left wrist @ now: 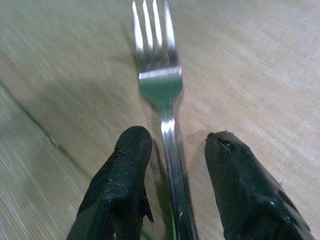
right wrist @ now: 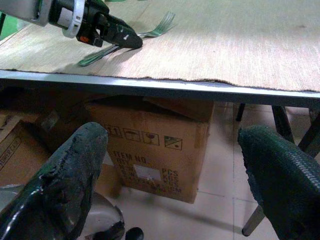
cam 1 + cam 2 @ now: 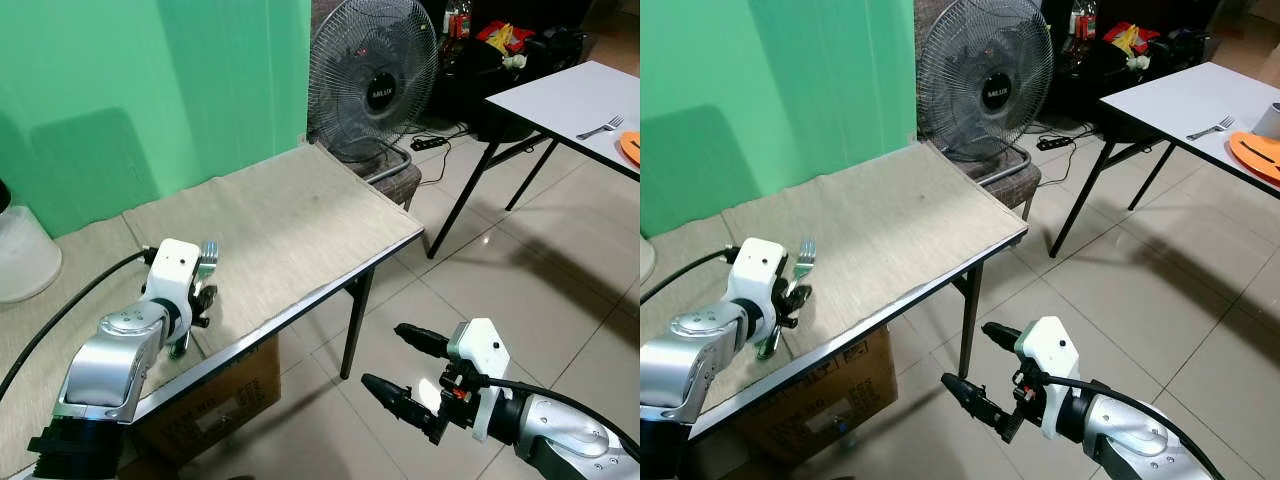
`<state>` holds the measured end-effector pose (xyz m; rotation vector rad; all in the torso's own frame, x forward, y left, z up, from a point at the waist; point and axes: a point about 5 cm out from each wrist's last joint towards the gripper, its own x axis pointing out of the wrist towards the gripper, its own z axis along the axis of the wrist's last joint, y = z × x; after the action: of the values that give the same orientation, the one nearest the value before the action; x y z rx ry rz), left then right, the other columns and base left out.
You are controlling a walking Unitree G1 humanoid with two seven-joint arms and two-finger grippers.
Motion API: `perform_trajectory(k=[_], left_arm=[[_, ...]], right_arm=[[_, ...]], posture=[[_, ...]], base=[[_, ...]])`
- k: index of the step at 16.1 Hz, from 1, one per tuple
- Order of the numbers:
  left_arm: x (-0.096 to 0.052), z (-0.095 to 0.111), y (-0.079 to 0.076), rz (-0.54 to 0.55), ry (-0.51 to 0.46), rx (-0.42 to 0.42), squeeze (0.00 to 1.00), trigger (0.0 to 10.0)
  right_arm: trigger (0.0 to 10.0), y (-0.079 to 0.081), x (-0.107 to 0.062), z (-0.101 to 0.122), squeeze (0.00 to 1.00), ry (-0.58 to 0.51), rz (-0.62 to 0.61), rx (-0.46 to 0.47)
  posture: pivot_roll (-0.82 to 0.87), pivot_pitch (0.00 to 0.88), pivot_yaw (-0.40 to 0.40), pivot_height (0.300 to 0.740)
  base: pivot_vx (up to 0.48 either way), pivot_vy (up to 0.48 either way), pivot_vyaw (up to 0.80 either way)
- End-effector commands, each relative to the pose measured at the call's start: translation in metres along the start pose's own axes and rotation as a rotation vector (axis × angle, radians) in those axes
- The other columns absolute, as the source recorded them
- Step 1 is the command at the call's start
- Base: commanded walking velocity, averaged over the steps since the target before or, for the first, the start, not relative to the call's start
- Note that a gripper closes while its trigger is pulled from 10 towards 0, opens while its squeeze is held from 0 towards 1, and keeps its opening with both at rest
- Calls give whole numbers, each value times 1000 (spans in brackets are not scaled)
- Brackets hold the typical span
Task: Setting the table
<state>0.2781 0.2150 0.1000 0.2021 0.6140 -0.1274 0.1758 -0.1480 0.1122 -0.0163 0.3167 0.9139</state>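
Green wall (image 3: 150, 90) was seen behind a long table covered with a beige woven cloth (image 3: 290, 225), and pale floor tiles (image 3: 540, 290) lay beyond the table's near edge.

The left gripper (image 3: 197, 293) was positioned low over the cloth near that edge. A silver metal fork (image 1: 162, 95) was seen between its two black fingers (image 1: 122, 185); the handle ran between the pads with a little space showing on each side, so the fingers were slightly parted around it rather than pressed onto it. The fork lay flat on the cloth, its tines pointing away from the gripper toward the far side of the table. In the right wrist view the same fork (image 2: 130, 42) was seen resting on the cloth with the gripper's tips over its handle.

The right gripper (image 3: 405, 370) was held off the table, over the floor tiles just past the table's near edge, its fingers spread wide apart and nothing between them.

Under the table a brown cardboard box (image 2: 160, 145) was standing on the floor. Beyond the table's far end a grey standing fan (image 3: 372, 80) was placed. Well apart from the table, a white table (image 3: 570, 100) carried a second silver fork (image 3: 600, 127) and an orange plate (image 3: 630, 147) at its edge.
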Motion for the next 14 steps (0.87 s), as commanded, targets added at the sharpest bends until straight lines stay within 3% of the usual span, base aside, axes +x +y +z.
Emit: perform_trajectory(k=[1,14], left_arm=[[-1,-1,2,15,16,-13,0,0],[2,-5,0,17,39,-66,0,0]], right_arm=[[10000,1,-1,2,0,4,27,-4],[10000,-2,-4,-8,0,24,53,-9]], posture=[[-21,0,-15,740],[-25,0,-16,740]], base=[[0,0,0],[0,0,0]])
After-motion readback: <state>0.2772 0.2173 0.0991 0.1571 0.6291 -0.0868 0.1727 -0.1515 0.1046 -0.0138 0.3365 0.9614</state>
